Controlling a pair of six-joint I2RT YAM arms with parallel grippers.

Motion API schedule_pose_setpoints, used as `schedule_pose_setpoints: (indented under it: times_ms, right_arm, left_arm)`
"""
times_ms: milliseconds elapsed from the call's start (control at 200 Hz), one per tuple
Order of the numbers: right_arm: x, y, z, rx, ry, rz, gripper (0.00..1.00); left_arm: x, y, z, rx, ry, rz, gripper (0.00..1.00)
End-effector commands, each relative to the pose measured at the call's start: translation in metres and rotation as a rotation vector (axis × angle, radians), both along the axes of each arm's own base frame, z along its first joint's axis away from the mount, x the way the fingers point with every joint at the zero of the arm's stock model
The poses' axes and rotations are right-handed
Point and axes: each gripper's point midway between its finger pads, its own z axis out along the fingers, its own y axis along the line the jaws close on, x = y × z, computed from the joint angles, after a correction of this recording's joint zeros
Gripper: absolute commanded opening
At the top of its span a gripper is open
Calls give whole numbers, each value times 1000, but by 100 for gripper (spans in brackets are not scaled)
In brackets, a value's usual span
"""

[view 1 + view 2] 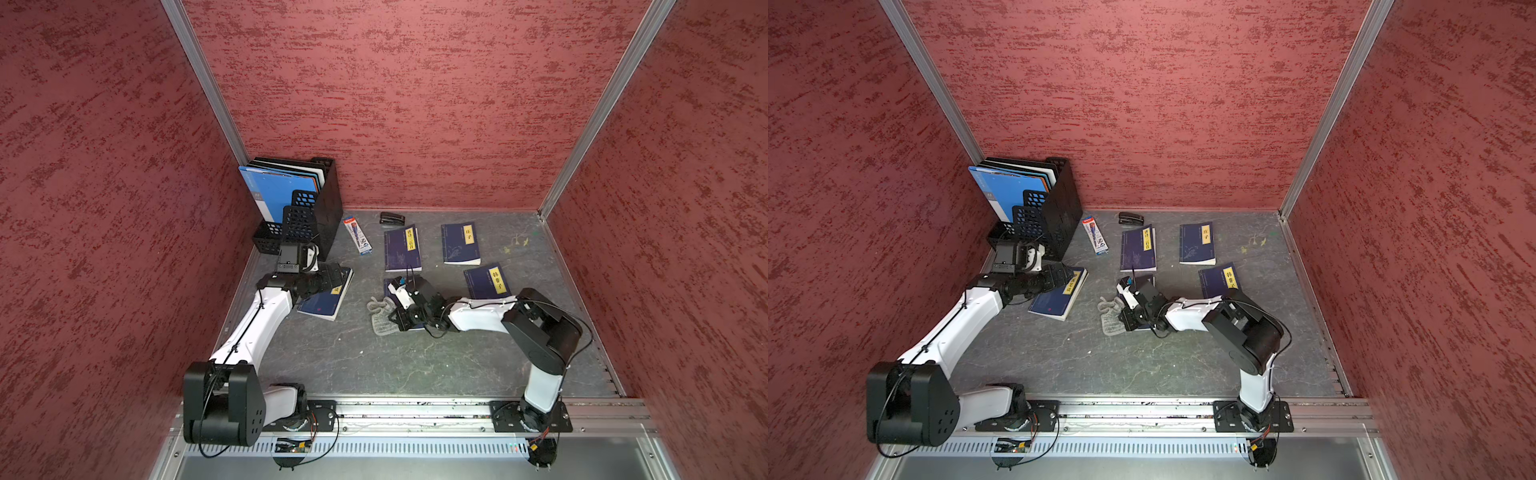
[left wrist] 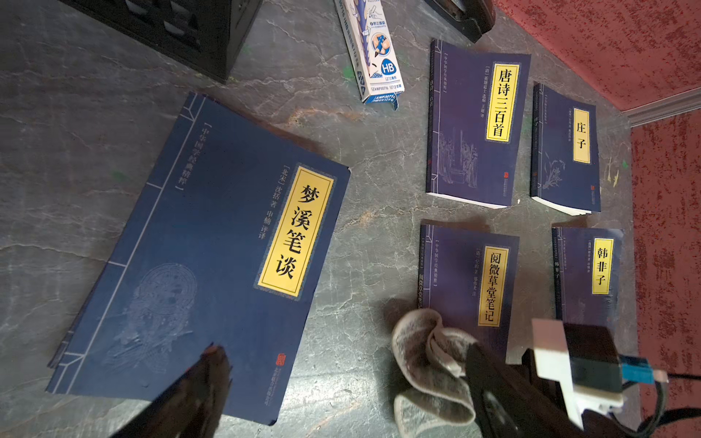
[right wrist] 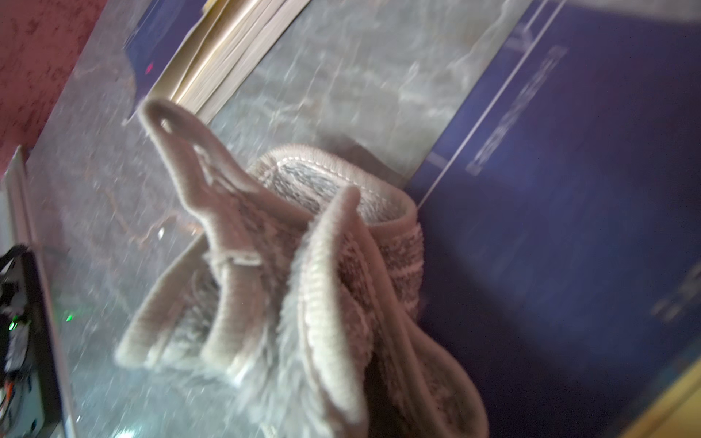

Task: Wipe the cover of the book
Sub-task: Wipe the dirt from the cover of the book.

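Observation:
Several dark blue books with yellow title labels lie flat on the grey table. My right gripper (image 1: 394, 318) is shut on a crumpled grey cloth (image 1: 380, 316) (image 3: 303, 265). The cloth rests at the spine edge of the middle book (image 2: 466, 280) (image 3: 569, 227), partly on the cover and partly on the table; my right arm hides most of that book in both top views. My left gripper (image 2: 349, 379) (image 1: 330, 276) stands open just above the larger blue book (image 2: 212, 258) (image 1: 322, 303) at the left, with nothing between its fingers.
A black file rack (image 1: 320, 199) with blue folders stands in the back left corner. A pencil box (image 1: 358, 235) and a black stapler (image 1: 391, 219) lie near the back wall. Three more blue books (image 1: 402, 249) (image 1: 460, 244) (image 1: 486, 282) lie right of centre.

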Motion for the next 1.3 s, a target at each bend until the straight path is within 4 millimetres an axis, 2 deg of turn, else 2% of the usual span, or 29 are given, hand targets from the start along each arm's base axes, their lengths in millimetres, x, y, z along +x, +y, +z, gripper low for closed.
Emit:
schedule_pose_setpoints:
  times_ms: [0,155,235,556,676,766,882,1002,1297]
  right_arm:
    - [-30,-32,-46,-150,149,-17,8]
    - [-11,-20,-51,-178,115,0,8]
    - [6,-15,-53,-187,98,-16,8]
    - [93,-32,-52,-162,58,-138,8]
    - [115,-28,-46,-153,35,-135,8]
    - [122,-26,-43,-152,30,-132,8]
    - [117,-24,-37,-130,38,-121,8]
    - [94,-29,-36,-126,57,-103,8]
    - [-5,-39,-48,-149,148,-10,8]
  left_arm:
    - [6,5,12,17,-37,12,98]
    - [8,5,10,18,-29,11,98]
    - [7,5,10,18,-31,8,98]
    - [7,5,9,17,-28,8,98]
    - [7,5,9,18,-28,9,98]
    - [6,5,9,21,-28,9,98]
    - [6,6,8,23,-26,12,98]
    - [7,5,8,22,-28,10,98]
    - [9,6,6,24,-22,10,99]
